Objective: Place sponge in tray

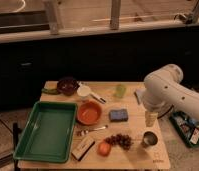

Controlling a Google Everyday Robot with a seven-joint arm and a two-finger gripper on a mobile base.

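No text, label or number can be read. A small dark mark [155,161] at the near right corner of the surface [133,158] is too blurred to make out. The gripper [151,119], hanging near the surface's right edge, shows no legible marking.

An orange bowl [89,112], grapes [121,140] and a metal cup [149,140] sit on a wooden table [137,127].
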